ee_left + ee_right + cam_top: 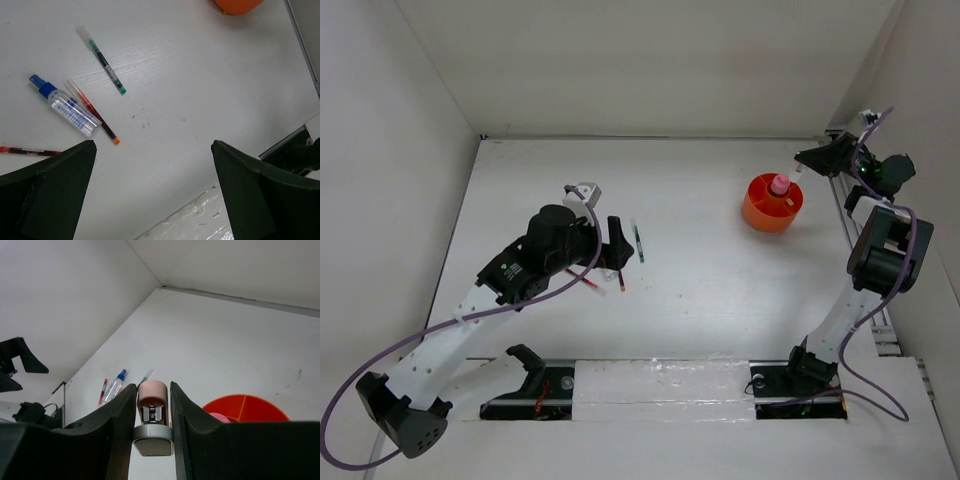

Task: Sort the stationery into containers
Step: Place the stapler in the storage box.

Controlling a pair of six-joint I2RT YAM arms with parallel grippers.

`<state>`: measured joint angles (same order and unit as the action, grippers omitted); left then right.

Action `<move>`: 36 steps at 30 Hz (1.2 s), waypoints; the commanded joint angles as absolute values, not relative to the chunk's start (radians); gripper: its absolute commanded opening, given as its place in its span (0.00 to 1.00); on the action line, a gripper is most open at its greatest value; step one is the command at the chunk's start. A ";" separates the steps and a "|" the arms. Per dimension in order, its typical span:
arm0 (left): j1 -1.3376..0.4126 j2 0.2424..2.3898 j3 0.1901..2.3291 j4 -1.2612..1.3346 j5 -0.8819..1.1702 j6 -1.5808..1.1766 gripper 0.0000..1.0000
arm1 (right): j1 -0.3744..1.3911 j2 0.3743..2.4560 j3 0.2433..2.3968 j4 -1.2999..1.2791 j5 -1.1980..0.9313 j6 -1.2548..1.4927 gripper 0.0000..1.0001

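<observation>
right gripper [802, 168], from above, hangs at the tub's [772, 212] far rim; left gripper [618, 250] is well apart from it. left wrist: jaws spread wide, bottle [70, 111], red pen [92, 111] and green pen [105, 62] ahead to its left. right wrist: jaws clamped on the cylinder [152, 395], tub just to the right.

I'm counting two red pens [93, 113], one green pen [105, 63], one blue-capped bottle [68, 108], one pink-capped cylinder [152, 391] and one orange tub [763, 216] sitting here.
</observation>
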<state>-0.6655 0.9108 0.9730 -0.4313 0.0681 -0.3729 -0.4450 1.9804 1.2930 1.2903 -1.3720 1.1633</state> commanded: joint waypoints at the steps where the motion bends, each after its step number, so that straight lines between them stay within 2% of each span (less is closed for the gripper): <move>1: -0.661 0.923 0.966 -0.402 0.081 -0.356 1.00 | -0.457 1.991 1.316 1.813 -1.327 1.123 0.00; 9: -0.661 0.923 0.966 -0.402 0.081 -0.356 1.00 | -0.497 2.049 1.379 1.813 -1.290 1.123 0.00; 14: -0.661 0.923 0.966 -0.393 0.081 -0.356 1.00 | -0.497 2.140 1.506 1.813 -1.290 1.160 0.00; 28: -0.661 0.864 0.957 -0.374 0.124 -0.337 1.00 | -0.497 2.379 1.802 1.813 -1.376 1.272 0.00; 36: -0.661 0.873 0.957 -0.364 0.124 -0.328 1.00 | -0.456 2.457 1.876 1.755 -1.419 1.305 0.00</move>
